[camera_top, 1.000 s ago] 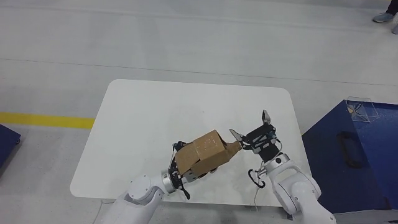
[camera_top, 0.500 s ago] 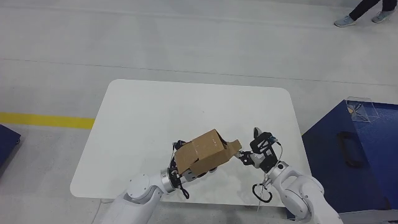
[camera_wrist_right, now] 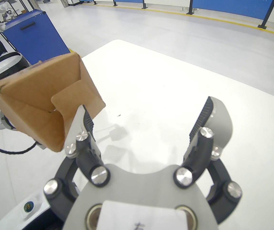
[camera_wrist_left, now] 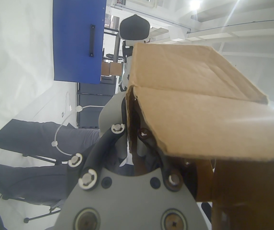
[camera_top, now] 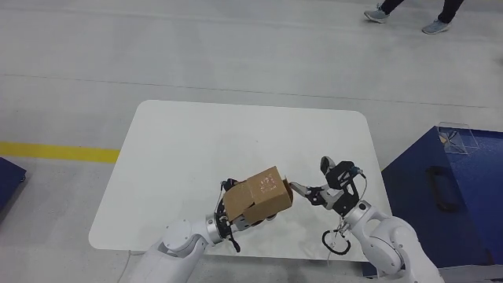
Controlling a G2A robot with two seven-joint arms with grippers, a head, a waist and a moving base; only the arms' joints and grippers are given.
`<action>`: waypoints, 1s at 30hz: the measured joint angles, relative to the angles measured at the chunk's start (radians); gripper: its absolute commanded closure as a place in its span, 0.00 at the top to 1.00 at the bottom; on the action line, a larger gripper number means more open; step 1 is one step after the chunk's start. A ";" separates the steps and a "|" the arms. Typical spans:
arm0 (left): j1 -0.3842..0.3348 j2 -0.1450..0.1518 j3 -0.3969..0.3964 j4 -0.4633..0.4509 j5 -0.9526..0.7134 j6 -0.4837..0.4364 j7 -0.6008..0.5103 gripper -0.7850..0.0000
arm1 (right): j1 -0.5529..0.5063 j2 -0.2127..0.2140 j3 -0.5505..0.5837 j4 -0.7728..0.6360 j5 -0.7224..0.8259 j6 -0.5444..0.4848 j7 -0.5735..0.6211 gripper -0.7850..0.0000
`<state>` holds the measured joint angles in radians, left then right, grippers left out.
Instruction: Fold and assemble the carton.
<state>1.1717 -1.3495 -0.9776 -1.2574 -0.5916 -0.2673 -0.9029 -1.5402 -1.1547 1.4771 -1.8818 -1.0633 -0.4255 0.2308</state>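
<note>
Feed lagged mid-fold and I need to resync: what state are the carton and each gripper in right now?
carton: formed into a box, held tilted, apparently off the table, end toward the right arm not closed.
end flap: partly folded inward.
left gripper: shut on the carton's wall, one finger inside, one outside.
right gripper: open, one finger against the end flap.

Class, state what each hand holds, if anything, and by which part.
The left hand grips the carton by one wall's edge. The right hand is open and holds nothing; one finger touches the carton's end flap.
</note>
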 measured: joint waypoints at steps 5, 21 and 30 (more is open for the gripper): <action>0.002 0.000 0.001 -0.004 0.008 0.003 0.005 0.00 | 0.003 0.000 -0.006 -0.022 -0.011 0.008 -0.003 1.00; -0.001 0.002 -0.007 0.000 0.004 0.008 -0.001 0.00 | 0.007 0.006 -0.023 -0.054 -0.066 0.004 0.038 1.00; -0.002 0.003 -0.013 0.003 -0.001 0.011 -0.009 0.00 | 0.024 0.005 -0.044 -0.043 -0.080 0.032 0.036 1.00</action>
<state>1.1697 -1.3463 -0.9906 -1.2548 -0.5930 -0.2568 -0.9120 -1.5163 -1.1501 1.4333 -1.9251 -1.1437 -0.3931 0.2663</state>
